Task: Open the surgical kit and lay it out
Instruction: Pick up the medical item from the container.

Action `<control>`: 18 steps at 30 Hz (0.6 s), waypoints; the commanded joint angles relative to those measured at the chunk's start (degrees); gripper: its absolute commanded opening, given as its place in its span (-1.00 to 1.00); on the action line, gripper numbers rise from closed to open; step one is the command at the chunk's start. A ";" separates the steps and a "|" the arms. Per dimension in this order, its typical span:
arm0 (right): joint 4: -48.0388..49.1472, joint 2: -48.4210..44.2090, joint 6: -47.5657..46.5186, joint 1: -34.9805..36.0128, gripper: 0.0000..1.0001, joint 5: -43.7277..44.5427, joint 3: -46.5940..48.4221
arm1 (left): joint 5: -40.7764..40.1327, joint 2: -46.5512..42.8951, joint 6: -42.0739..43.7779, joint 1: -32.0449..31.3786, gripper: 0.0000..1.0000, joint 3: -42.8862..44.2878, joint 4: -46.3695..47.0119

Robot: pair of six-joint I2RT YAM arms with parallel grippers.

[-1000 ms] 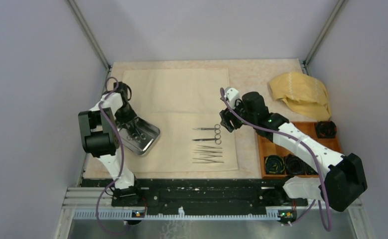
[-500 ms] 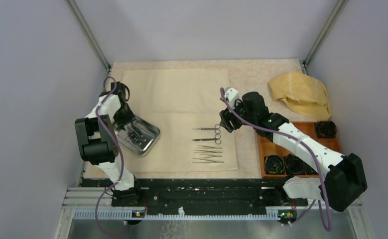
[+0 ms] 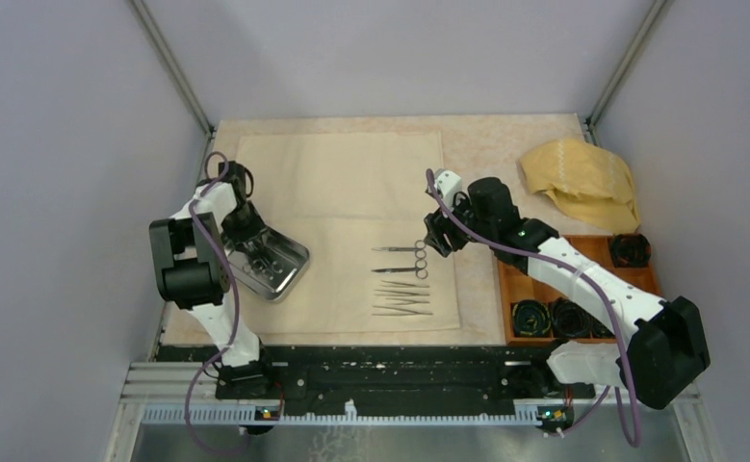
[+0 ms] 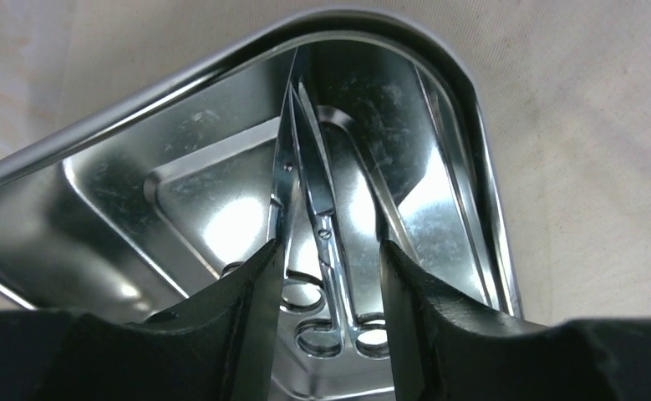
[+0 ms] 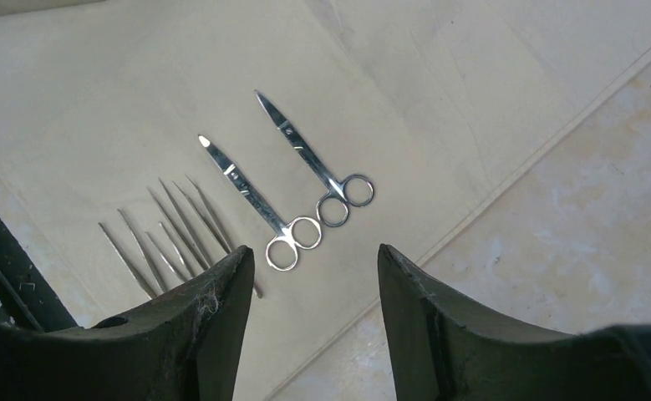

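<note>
one cream cloth [image 3: 342,173] lies spread flat, with one steel tray [image 3: 297,254] on its left part. my left gripper [image 4: 328,251] gapes astride two scissors [image 4: 326,225] in the tray. my right gripper [image 5: 313,251] hangs wide apart over two more scissors [image 5: 259,205] on the cloth beside tweezers [image 5: 171,221], count unclear.

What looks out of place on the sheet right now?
The steel tray sits skewed on the cloth sheet's left side, unlike the two scissors and tweezers lined up mid-sheet. Inside it lie other scissors, between the left gripper's open fingers.
</note>
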 commanded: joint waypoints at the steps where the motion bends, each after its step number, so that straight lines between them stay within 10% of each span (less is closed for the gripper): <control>1: 0.18 -1.93 0.58 -0.68 0.11 -0.40 2.15 | 0.86 1.44 -0.43 0.33 -0.03 -0.01 3.66; 18: -0.67 -2.10 0.23 -0.67 0.10 -0.35 2.51 | 0.57 1.88 1.37 0.32 -0.68 -4.52 8.33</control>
